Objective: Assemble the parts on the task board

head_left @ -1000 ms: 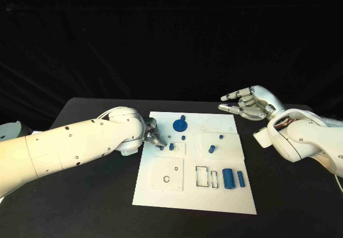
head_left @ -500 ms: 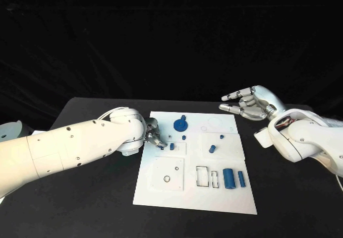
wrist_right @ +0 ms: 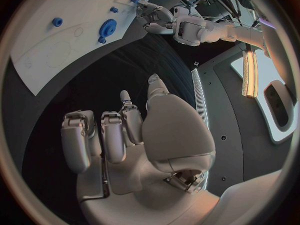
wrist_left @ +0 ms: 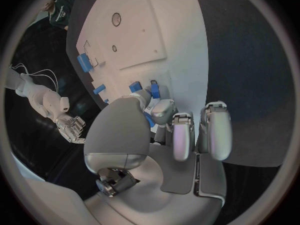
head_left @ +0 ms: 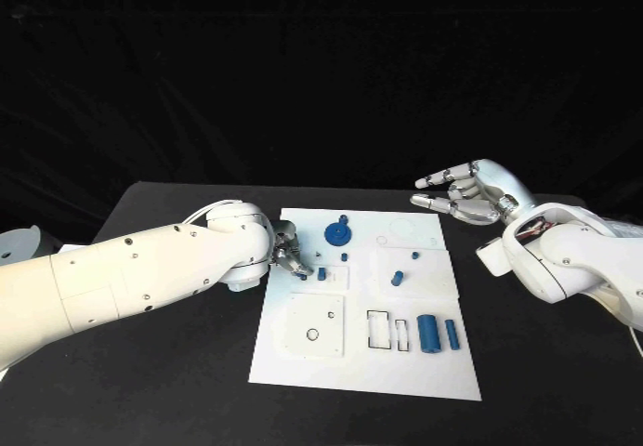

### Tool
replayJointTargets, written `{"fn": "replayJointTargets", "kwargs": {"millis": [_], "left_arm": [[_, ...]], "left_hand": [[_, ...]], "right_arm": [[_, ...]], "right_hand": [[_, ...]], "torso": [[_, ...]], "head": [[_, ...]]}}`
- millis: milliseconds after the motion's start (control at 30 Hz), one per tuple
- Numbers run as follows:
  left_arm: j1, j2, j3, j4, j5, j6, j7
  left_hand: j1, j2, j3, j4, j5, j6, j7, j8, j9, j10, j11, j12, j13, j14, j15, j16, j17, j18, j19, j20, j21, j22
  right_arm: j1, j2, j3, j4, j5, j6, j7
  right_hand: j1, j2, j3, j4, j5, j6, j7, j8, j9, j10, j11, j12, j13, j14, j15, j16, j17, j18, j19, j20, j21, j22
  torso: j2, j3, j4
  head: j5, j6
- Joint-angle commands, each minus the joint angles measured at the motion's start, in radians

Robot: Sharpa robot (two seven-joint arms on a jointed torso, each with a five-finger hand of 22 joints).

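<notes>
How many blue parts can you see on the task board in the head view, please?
8: gear, peg below it, two parts by the left hand, small peg, slanted piece, large cylinder, slim cylinder. The left hand may hide more.

The flat white task board [head_left: 351,362] looks matt and smooth, like plastic. The small blue plastic parts [head_left: 429,334] have a slight sheen. The silver metallic-looking hands [head_left: 463,197] are glossy on the matt black table [head_left: 161,372].

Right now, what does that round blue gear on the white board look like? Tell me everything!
The gear is a bright blue disc, plastic by the look of it, with small teeth round its rim and a short blue peg sticking out from its far edge. It lies flat near the far end of the board, left of the middle. Nothing touches it: the left hand is nearer the robot, the right hand is off to the side.
</notes>
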Motion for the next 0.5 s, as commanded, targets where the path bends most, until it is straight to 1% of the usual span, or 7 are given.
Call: {"fn": "replayJointTargets", "kwargs": {"millis": [33, 500], "left_arm": [[-0.007, 0.002, -0.005, 0.002, -0.011, 0.046, -0.005], [-0.011, 0.007, -0.005, 0.001, -0.016, 0.047, -0.006]], "left_hand": [[-0.009, -0.002, 0.064, -0.071, 0.006, 0.009, -0.007, 0.004, 0.001, 0.003, -0.001, 0.006, 0.001, 0.104, 0.0, 0.003, 0.263, -0.007, 0.051, -0.002, 0.001, 0.167], [-0.04, -0.014, 0.037, -0.061, 0.006, 0.015, -0.009, 0.009, 0.003, 0.005, -0.003, 0.008, 0.0, 0.104, -0.002, 0.003, 0.263, -0.007, 0.051, -0.003, 0.001, 0.167]], "right_arm": [[-0.001, 0.0, 0.0, 0.002, -0.005, 0.012, 0.005], [-0.001, 0.0, 0.0, 0.002, -0.005, 0.012, 0.006]], "right_hand": [[-0.002, 0.009, -0.004, 0.0, -0.001, -0.004, -0.005, 0.0, 0.002, -0.005, 0.004, -0.004, 0.119, 0.086, 0.002, -0.006, 0.177, 0.011, 0.067, 0.004, -0.006, 0.195], [-0.002, 0.009, -0.004, 0.0, -0.001, -0.004, -0.005, 0.0, 0.002, -0.005, 0.004, -0.004, 0.119, 0.086, 0.002, -0.006, 0.177, 0.011, 0.067, 0.004, -0.006, 0.195]], "torso": [[0.001, -0.0006, -0.0001], [0.001, -0.001, 0.0005]], "head": [[0.0, 0.0], [-0.001, -0.003]]}}
